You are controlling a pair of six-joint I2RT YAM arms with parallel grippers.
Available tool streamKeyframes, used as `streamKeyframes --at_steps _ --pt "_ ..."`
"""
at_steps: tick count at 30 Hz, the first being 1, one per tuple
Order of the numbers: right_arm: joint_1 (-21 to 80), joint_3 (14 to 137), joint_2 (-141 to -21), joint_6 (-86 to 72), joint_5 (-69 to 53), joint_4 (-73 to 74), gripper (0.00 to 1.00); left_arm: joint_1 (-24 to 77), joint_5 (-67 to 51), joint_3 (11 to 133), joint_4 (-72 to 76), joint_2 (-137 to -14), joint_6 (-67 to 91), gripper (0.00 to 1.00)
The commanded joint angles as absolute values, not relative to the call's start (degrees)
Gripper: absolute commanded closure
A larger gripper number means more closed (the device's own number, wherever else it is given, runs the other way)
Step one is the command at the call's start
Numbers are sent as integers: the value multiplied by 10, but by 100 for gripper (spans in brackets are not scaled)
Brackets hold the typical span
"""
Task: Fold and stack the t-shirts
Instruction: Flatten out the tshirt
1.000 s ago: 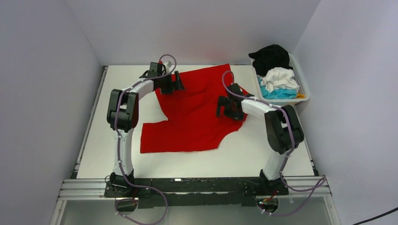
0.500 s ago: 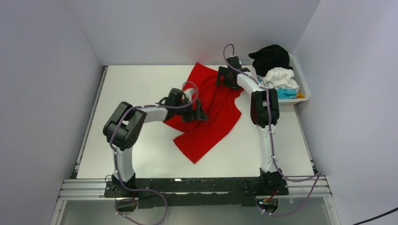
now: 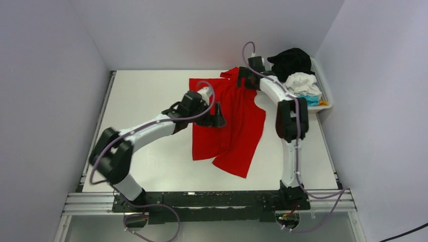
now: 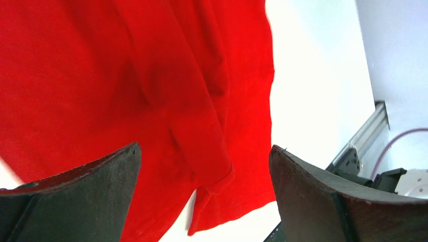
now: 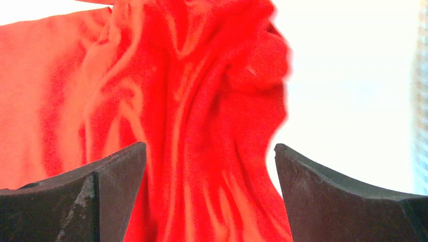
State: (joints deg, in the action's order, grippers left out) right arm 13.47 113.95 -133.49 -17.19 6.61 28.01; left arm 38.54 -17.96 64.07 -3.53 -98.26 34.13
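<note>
See red t-shirt lying rumpled on the table, centre-right, with long folds running far to near. Find left gripper over its left half, jaws wide apart, gripping nothing; in the left wrist view, only loose cloth below the fingers. Find right gripper at the shirt's far end, near the basket, jaws also spread, with bunched red fabric between them but not pinched. Can't tell whether it touches the cloth there. See black t-shirt, white t-shirt and turquoise t-shirt piled in the basket.
</note>
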Motion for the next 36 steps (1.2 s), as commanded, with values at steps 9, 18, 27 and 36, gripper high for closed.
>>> streamKeyframes --at_steps 9,18,27,36 --pt "84 681 -855 -244 -85 109 0 385 -2 482 -108 -767 306 1" --pt "104 493 -683 -270 -63 132 0 411 -26 457 -94 -842 321 14" --pt "104 473 -667 -263 -40 170 0 483 73 488 -188 -907 340 30" --pt "104 470 -686 -254 -36 176 0 487 107 480 -225 -870 354 30"
